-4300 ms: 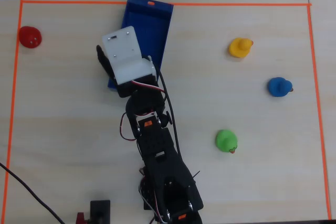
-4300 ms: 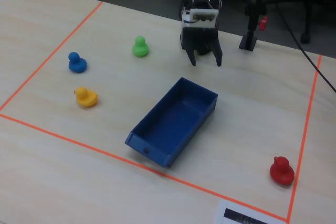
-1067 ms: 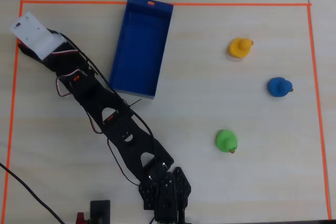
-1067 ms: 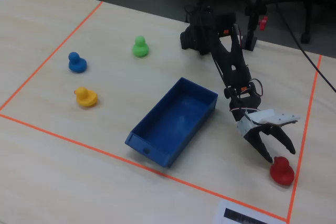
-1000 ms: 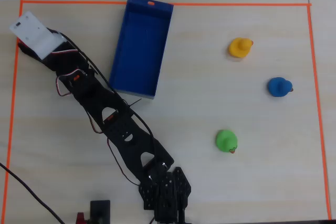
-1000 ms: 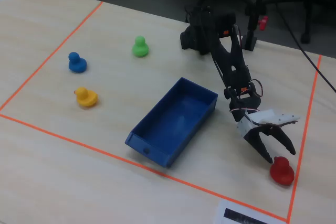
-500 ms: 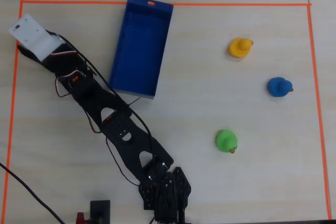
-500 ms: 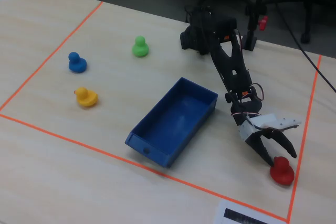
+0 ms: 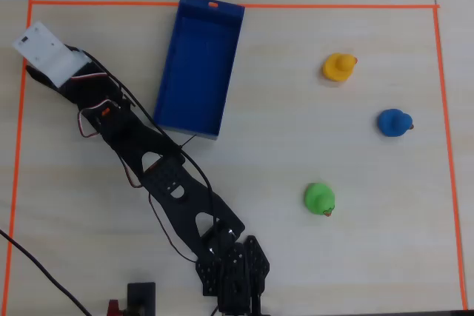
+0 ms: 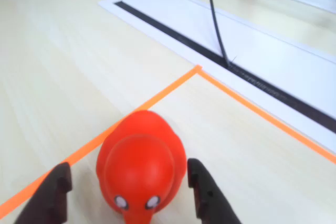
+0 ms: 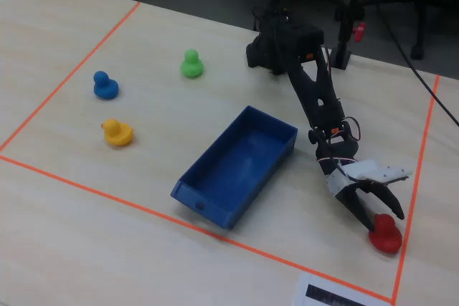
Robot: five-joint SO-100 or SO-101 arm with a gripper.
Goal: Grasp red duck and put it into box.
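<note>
The red duck (image 10: 140, 165) sits on the table just inside the orange tape corner, facing the wrist camera. My gripper (image 10: 127, 169) is open, with one black finger (image 10: 52, 192) a small gap off the duck's left and the other (image 10: 203, 190) close by its right. In the fixed view the gripper (image 11: 379, 214) reaches down over the duck (image 11: 386, 236) near the front right corner. In the overhead view the white wrist housing (image 9: 43, 51) hides the duck. The blue box (image 9: 198, 64) lies open and empty to the right of the gripper; it also shows in the fixed view (image 11: 237, 166).
A yellow duck (image 9: 339, 66), a blue duck (image 9: 393, 122) and a green duck (image 9: 320, 199) stand on the far side of the box from the gripper. Orange tape (image 10: 157, 95) marks the work area. A white sheet with a black stripe (image 10: 252, 61) lies outside the corner.
</note>
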